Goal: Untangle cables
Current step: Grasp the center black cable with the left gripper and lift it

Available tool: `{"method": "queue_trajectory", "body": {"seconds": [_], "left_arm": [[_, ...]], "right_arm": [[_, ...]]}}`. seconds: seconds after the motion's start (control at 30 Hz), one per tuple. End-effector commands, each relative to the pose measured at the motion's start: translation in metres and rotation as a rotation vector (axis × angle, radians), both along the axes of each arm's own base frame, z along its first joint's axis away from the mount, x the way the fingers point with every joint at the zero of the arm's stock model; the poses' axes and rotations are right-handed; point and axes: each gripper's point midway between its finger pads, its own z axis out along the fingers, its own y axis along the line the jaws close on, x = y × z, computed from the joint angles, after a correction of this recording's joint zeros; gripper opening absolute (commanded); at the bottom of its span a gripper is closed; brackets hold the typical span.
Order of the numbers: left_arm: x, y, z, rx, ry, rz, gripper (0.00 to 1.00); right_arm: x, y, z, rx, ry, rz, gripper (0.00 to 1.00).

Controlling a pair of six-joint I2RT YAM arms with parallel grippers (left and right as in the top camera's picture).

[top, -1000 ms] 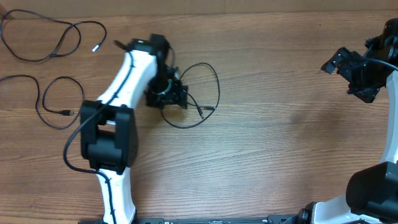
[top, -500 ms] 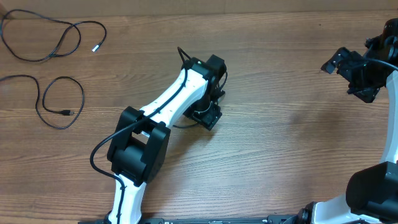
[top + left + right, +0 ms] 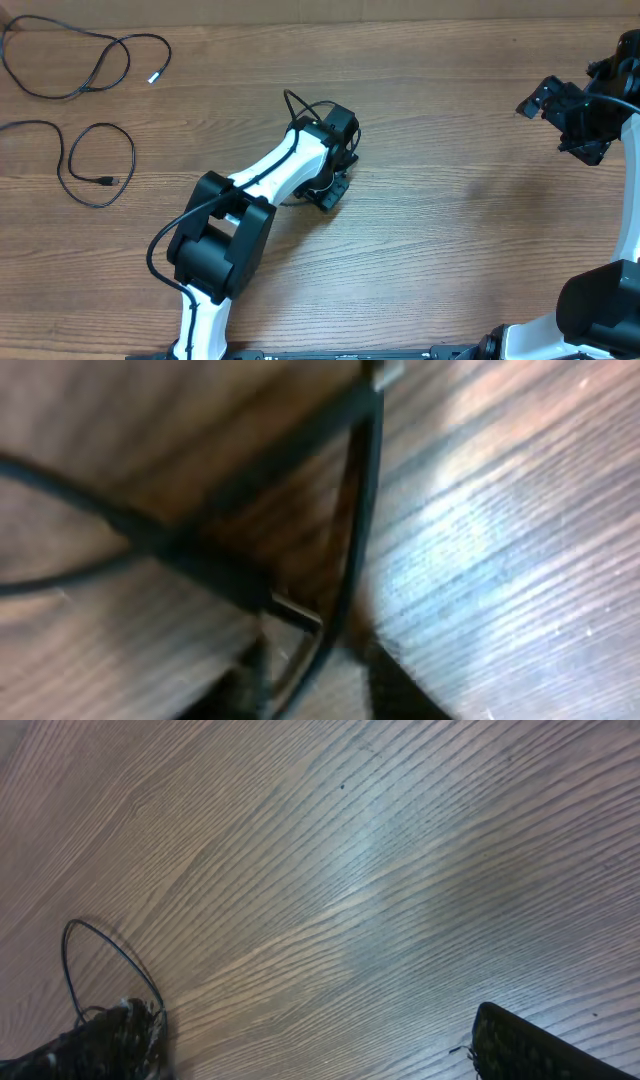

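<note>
left wrist: blurred cable crossing a plug, ends cut off

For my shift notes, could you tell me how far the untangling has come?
Done: the top-left cable and the looped cable lie apart at far left. In hand: the left hand is down on the third cable at centre. Left: probably laying it out alone; the right hand hangs open.

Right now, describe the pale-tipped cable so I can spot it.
Look at the table's far left corner. The pale-tipped cable sprawls there in long loose loops, beyond a smaller looped cable. It ends in a silvery-white tip; its neighbour's plug is dark.
</note>
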Motion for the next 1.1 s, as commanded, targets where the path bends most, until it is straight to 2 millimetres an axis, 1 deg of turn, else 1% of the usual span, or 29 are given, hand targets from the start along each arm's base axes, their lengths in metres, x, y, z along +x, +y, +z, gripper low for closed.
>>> {"method": "queue_trajectory", "body": {"seconds": [0.0, 0.1, 0.17, 0.2, 0.3, 0.4, 0.57, 0.6, 0.73, 0.8, 0.83, 0.93, 1.0, 1.07], "left_arm": [[-0.013, 0.006, -0.017, 0.012, 0.028, -0.011, 0.04], [-0.018, 0.009, -0.018, 0.023, 0.045, 0.016, 0.04], [-0.021, 0.011, -0.017, 0.032, 0.062, 0.064, 0.04], [-0.024, 0.01, -0.013, 0.031, 0.081, 0.134, 0.04], [-0.022, 0.009, -0.002, 0.045, 0.09, 0.278, 0.04], [-0.017, -0.001, 0.013, 0.012, 0.099, 0.301, 0.04], [-0.009, -0.042, 0.052, -0.177, 0.156, 0.295, 0.04], [-0.007, -0.053, 0.064, -0.231, 0.168, 0.29, 0.04], [-0.001, -0.087, 0.105, -0.41, 0.203, 0.262, 0.04], [0.003, -0.099, 0.128, -0.49, 0.208, 0.245, 0.04], [0.004, -0.102, 0.135, -0.512, 0.203, 0.238, 0.04], [0.011, -0.109, 0.167, -0.587, 0.158, 0.215, 0.04], [0.015, -0.107, 0.185, -0.606, 0.107, 0.201, 0.04], [0.016, -0.105, 0.197, -0.617, 0.073, 0.196, 0.04]], "right_arm": [[0.001, 0.0, 0.0, -0.002, -0.004, 0.004, 1.0], [0.001, 0.0, 0.0, -0.002, -0.004, 0.004, 1.0], [0.001, 0.0, 0.0, -0.002, -0.005, 0.004, 1.0], [0.001, 0.0, 0.0, -0.002, -0.005, 0.004, 1.0], [0.001, 0.0, 0.0, -0.002, -0.004, 0.004, 1.0], [0.001, 0.0, 0.0, -0.002, -0.005, 0.004, 1.0], [0.001, 0.0, 0.0, -0.002, -0.005, 0.004, 1.0], [0.001, 0.0, 0.0, -0.002, -0.004, 0.005, 1.0], [0.001, 0.0, 0.0, -0.002, -0.004, 0.004, 1.0], [0.001, 0.0, 0.0, -0.002, -0.005, 0.004, 1.0], [0.001, 0.0, 0.0, -0.002, -0.004, 0.004, 1.0], [0.001, 0.0, 0.0, -0.002, -0.004, 0.004, 1.0], [0.001, 0.0, 0.0, -0.002, -0.005, 0.005, 1.0], [0.001, 0.0, 0.0, -0.002, -0.005, 0.004, 1.0]]}}
